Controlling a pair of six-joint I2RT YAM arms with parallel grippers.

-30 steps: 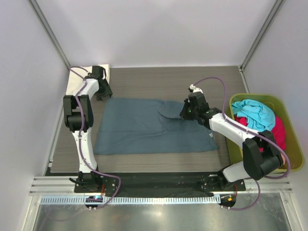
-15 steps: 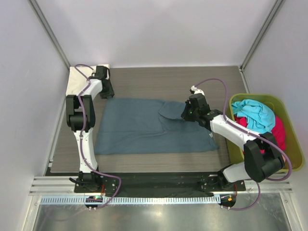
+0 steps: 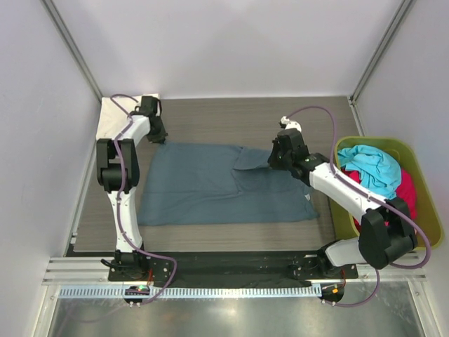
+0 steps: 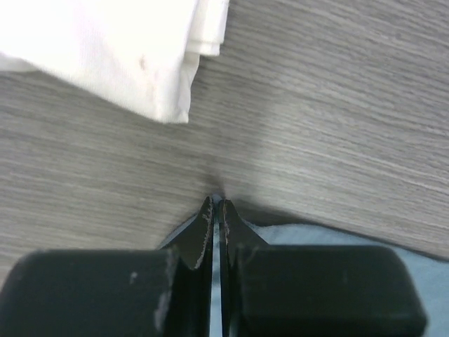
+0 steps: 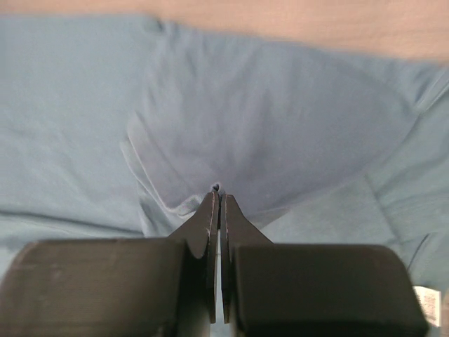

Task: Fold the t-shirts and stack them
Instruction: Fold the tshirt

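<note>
No word, brand or number can be read in any of the views. The only thing carrying print is a small white tag [image 5: 426, 300] on the slate-blue shirt [image 5: 280, 126], at the lower right edge of the right wrist view. Its marks are too small and blurred to make out.

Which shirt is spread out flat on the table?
The slate-blue shirt. The turquoise shirt and pink-red shirt are bunched in the green bin; the cream shirt sits folded at the far-left corner.
</note>
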